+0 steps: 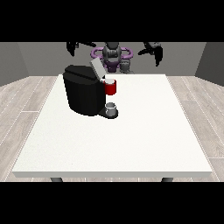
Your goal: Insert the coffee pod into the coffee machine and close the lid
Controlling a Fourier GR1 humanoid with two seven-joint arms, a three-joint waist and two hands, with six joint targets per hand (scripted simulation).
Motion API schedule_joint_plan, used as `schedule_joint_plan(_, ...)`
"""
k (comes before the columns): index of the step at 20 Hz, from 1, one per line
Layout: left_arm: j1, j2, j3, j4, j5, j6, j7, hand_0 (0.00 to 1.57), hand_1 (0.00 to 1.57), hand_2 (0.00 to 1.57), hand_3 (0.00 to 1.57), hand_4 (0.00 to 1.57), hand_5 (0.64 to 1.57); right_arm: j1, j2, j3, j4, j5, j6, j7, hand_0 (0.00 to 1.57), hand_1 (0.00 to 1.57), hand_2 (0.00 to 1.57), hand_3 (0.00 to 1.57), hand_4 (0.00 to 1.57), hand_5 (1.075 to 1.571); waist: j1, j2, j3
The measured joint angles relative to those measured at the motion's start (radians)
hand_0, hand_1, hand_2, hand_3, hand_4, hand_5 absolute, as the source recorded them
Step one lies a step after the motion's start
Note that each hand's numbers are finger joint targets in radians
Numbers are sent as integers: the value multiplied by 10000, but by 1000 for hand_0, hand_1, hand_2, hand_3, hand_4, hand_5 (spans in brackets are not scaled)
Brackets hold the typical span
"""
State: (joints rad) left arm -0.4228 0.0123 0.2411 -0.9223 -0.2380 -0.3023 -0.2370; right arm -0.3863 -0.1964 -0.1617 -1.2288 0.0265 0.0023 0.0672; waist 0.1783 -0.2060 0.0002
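White table [131, 140]: lid [97, 69] up, grey pod [112, 106] at machine [83, 94] base. Both hands raised, holding nothing; finger state unclear. Risk: hand at view's left [72, 47] knocks lid.

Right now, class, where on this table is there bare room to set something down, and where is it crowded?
Bare: the table's whole near half, and the stretch from the coffee machine to the edge at the view's right. Crowded: the far corner at the view's left, with the machine, a red thing at the machine and a grey thing at its base.
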Motion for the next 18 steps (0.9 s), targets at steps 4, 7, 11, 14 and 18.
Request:
schedule_joint_plan(4,175,-69,-406,-789,252,177,318,0,0,0,0,342,1571,-567,98,-370,409,-503,3,215,0,0,0,0,129,1571,186,433,0)
schedule_joint_plan(7,465,-14,-613,-1444,419,166,422,0,0,0,0,265,1571,-888,108,-541,742,-746,10,270,0,0,0,0,168,1571,252,777,-1)
schedule_joint_plan(11,744,74,-681,-2438,693,189,851,0,0,0,0,349,1571,-1258,113,-556,1109,-933,81,337,0,0,0,0,0,1571,158,1136,1)
schedule_joint_plan(14,1054,158,-740,-3074,914,135,1032,0,0,0,0,356,1571,-1531,201,-354,1288,-843,20,347,0,0,0,0,0,1571,62,1366,-1)
schedule_joint_plan(18,1492,191,-897,-3830,1082,109,1241,0,0,0,0,362,1571,-1946,190,-225,1569,-830,79,393,0,0,0,0,0,1571,63,1596,-1)
